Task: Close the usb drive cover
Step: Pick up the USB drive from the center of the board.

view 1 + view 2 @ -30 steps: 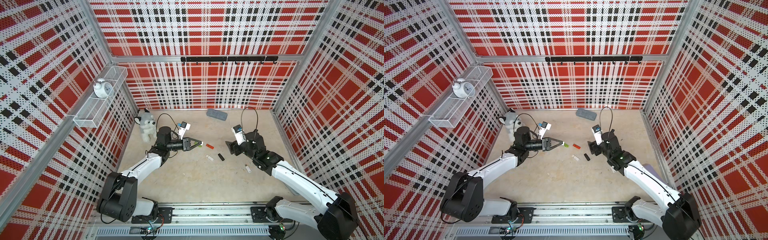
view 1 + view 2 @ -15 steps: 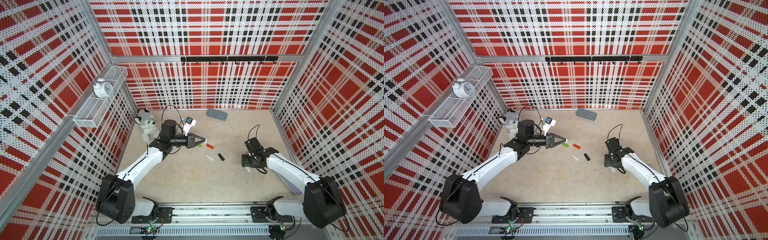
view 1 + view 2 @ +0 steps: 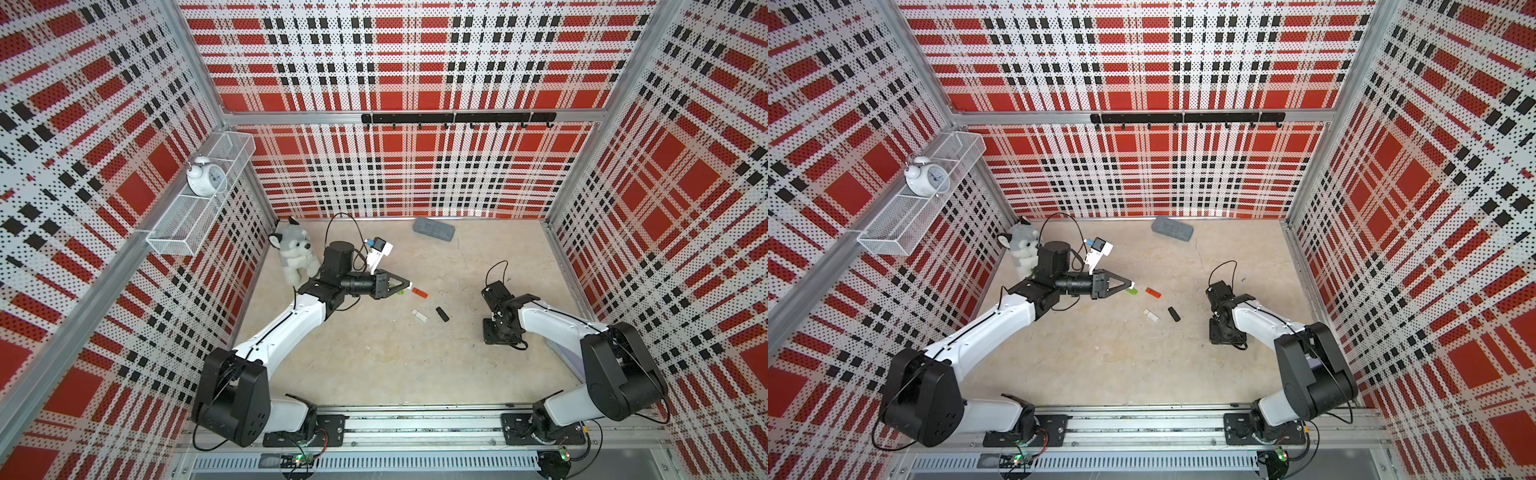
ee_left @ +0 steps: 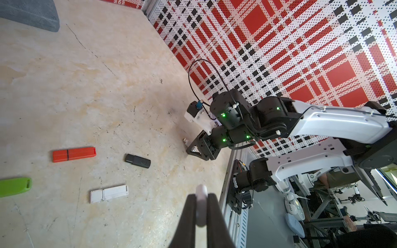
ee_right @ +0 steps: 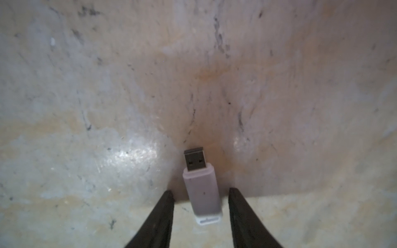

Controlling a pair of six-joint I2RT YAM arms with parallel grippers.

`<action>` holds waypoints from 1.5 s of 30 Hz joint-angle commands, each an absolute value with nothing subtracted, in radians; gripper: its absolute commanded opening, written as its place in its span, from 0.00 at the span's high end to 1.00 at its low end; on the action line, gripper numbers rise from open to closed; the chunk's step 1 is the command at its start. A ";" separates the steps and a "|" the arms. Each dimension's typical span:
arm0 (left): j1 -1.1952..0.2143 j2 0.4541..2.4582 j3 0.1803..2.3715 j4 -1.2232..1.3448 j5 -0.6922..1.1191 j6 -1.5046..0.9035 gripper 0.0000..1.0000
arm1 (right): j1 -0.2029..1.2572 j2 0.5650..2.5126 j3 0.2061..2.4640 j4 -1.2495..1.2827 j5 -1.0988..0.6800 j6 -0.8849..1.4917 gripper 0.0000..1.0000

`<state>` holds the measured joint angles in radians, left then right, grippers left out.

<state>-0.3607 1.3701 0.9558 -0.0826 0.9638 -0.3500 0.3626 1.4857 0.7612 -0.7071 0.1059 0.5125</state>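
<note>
A white usb drive (image 5: 199, 178) with its metal plug bare lies flat on the table. My right gripper (image 5: 201, 191) points down over it, open, one finger on each side and a gap at both. In both top views that gripper (image 3: 496, 336) hides the drive. In the left wrist view the plug (image 4: 185, 140) pokes out beside the right gripper (image 4: 193, 148). My left gripper (image 4: 201, 195) is shut on the small white cover (image 4: 201, 204). It hovers at mid-table (image 3: 409, 285), well left of the drive.
Near the left gripper's tip lie a green drive (image 3: 400, 292), a red drive (image 3: 419, 293), a white drive (image 3: 419, 316) and a black drive (image 3: 442, 314). A plush husky (image 3: 293, 253) sits at the left wall. A grey block (image 3: 434, 229) lies at the back.
The right arm drew back toward its base and dropped its gripper over the drive, its jaws narrowing. The left arm shifted slightly right, still holding the cover.
</note>
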 commanded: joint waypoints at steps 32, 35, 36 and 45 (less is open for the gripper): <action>-0.342 1.365 0.989 -0.094 0.948 -0.347 1.00 | 0.362 1.471 0.815 -0.674 0.104 0.421 0.78; -0.342 1.374 0.993 -0.092 0.945 -0.348 1.00 | 0.375 1.416 0.840 -0.649 0.105 0.392 0.78; -0.341 1.377 0.995 -0.092 0.947 -0.348 1.00 | 0.380 1.397 0.846 -0.636 0.098 0.380 0.78; -0.340 1.378 1.007 -0.093 0.980 -0.354 1.00 | 0.531 1.199 0.844 -0.360 0.101 0.130 0.77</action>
<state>-0.3473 1.3773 0.9749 -0.0982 0.9604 -0.3569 0.4866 1.2434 0.8497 -0.4999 0.0925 0.2577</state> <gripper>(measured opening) 0.106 0.233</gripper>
